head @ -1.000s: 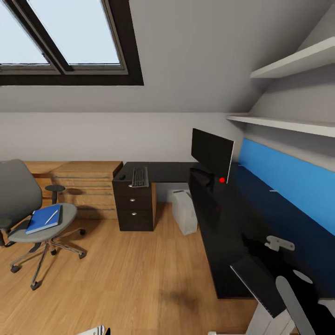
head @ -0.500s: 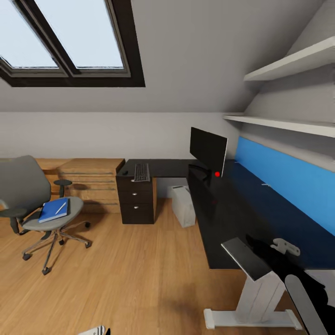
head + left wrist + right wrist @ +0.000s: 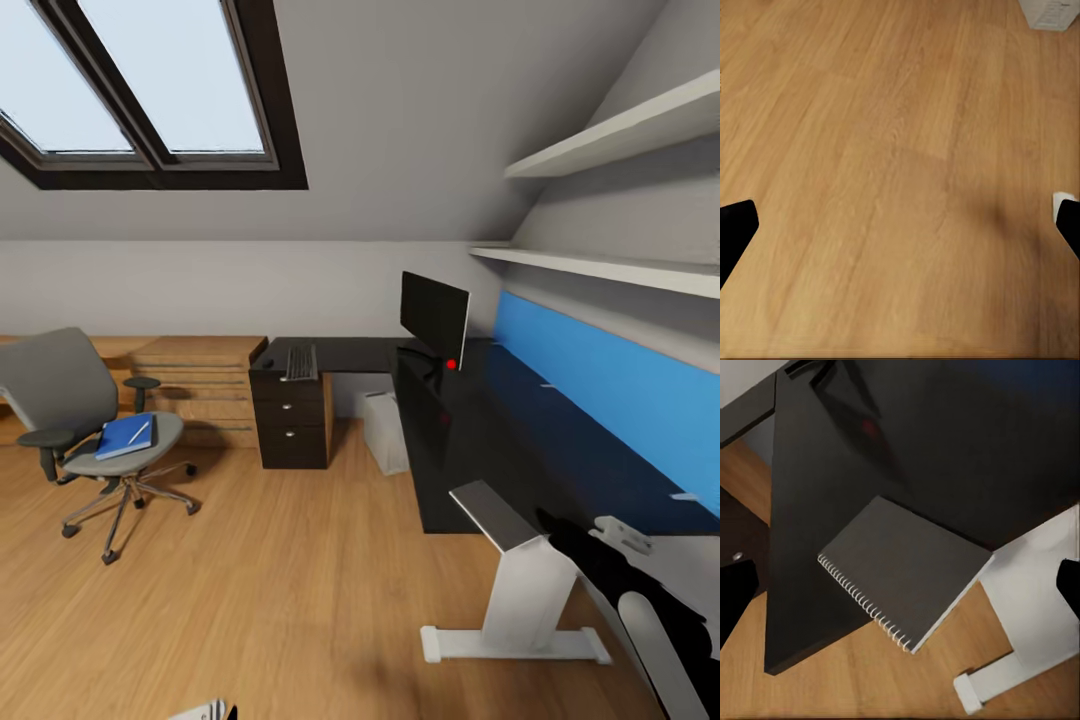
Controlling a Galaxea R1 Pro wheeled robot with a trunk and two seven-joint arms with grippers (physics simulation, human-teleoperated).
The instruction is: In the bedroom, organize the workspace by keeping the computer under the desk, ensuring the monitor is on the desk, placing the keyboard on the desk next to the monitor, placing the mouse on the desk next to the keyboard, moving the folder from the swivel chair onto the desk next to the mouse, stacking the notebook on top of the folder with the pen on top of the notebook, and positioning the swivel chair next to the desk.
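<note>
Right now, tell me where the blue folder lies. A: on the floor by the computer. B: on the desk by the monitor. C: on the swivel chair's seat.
C: the folder lies flat on the swivel chair seat, apart from the desk.

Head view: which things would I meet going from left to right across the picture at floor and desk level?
swivel chair with the folder on its seat → black drawer unit → computer → monitor → notebook → blue wall panel
</note>
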